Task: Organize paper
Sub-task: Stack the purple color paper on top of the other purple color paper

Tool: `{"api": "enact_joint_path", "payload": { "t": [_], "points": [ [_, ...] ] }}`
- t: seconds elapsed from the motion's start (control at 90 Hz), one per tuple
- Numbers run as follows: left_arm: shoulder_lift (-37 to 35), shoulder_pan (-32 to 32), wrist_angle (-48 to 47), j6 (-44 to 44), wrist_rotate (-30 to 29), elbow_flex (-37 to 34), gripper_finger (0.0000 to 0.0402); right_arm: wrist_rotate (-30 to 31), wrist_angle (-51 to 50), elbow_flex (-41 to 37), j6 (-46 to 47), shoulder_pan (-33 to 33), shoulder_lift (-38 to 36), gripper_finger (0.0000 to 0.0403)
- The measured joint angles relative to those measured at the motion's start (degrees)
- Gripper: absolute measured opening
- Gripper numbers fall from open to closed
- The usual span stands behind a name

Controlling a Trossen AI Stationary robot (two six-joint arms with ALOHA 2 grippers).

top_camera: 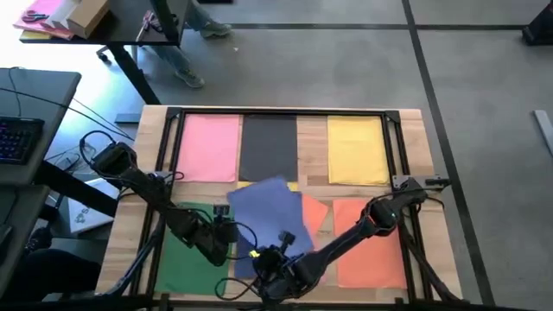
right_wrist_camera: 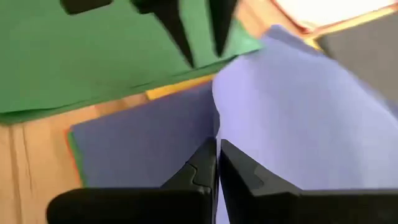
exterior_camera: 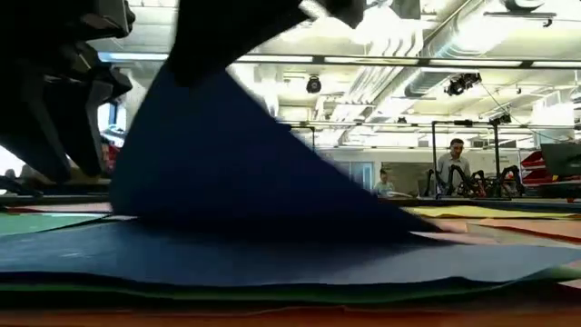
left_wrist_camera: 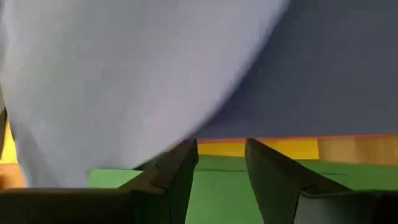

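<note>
A pink sheet, a dark grey one and a yellow one lie side by side along the far half of the table. A green sheet lies near left and an orange sheet near right. Between them a blue sheet is raised at its near end, with my right gripper shut on it. Under it lies a second blue sheet on green and orange edges. My left gripper stands open low over the green sheet, beside the raised blue sheet's left edge. My right gripper pinches the blue sheet's near edge between its two shut fingers, a single layer as far as shows. That end is lifted off the stack and the sheet slopes down like a tent. Its far end rests on the table's middle.
A black frame borders the working area on the wooden table. A yellow strip and another orange sheet peek out from under the blue sheet. Left of the table stands a desk with a keyboard. People show far behind in the low view.
</note>
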Motion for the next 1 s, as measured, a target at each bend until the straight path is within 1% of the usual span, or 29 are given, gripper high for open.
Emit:
{"api": "enact_joint_path", "payload": {
  "t": [0.067, 0.144, 0.178, 0.267, 0.444, 0.656, 0.733, 0.833, 1.0],
  "points": [
    [0.5, 0.0, 0.7, 0.0, -1.7, 0.0, 0.013, -1.4, -2.0, 1.2, 0.0, 0.7, 0.0, 0.0],
    [1.9, 0.2, 1.7, 0.0, -5.4, 0.0, 0.013, -2.9, -1.5, 2.2, -1.5, 1.5, 0.0, 0.0],
    [2.6, 0.4, 2.5, 0.3, -6.0, 0.0, 0.013, -2.9, -0.8, 2.2, -1.6, 1.8, 0.0, 0.0],
    [4.6, 1.1, 4.0, 1.7, -5.9, 0.0, 0.013, -3.4, 0.6, 2.2, -2.4, 2.6, 0.0, 0.0],
    [7.8, 2.1, 5.9, 3.2, -5.8, 0.0, 0.013, -8.9, 4.5, 2.1, -7.3, 3.0, 0.0, 0.0],
    [7.7, 2.5, 6.8, 4.7, -7.1, 0.1, 0.013, -12.0, 12.0, 2.1, -13.3, 2.1, 0.0, 0.0],
    [7.5, 2.6, 6.9, 5.4, -7.6, 0.1, 0.013, -11.7, 13.3, 2.0, -14.7, 1.0, 0.5, 0.0],
    [7.4, 2.6, 5.6, 6.1, -7.2, 0.3, 0.013, -11.1, 14.9, 0.3, -16.0, -0.6, 0.8, 0.0],
    [7.1, 2.4, -3.7, 6.1, -7.3, 3.1, 0.013, -11.7, 19.5, -4.5, -16.9, -3.0, 0.9, 0.0]
  ]
}}
